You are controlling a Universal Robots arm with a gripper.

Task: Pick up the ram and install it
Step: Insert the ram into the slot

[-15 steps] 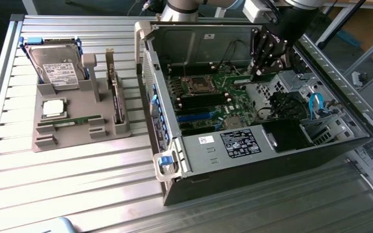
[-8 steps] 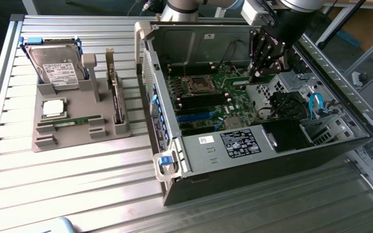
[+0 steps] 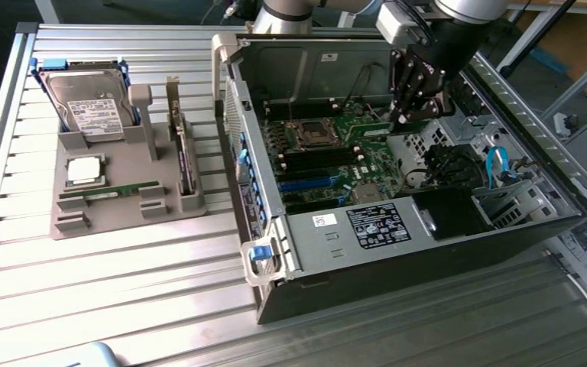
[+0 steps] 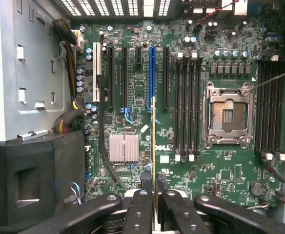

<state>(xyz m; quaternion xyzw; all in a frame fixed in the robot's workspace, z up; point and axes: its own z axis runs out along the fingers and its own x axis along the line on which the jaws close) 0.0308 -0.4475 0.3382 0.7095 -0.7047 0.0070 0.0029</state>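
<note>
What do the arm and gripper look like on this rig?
The arm is silver-grey tubular links. The gripper is black, with hinged bar linkages and round pivot screws on its fingers. A pale grey box sits at the wrist.

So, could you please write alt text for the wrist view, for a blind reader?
The hand holds the ram edge-on over a green motherboard. An empty processor socket sits between two banks of black memory slots.

Hard drive [image 3: 89, 107] stands beside open computer case [image 3: 396, 283].
</note>
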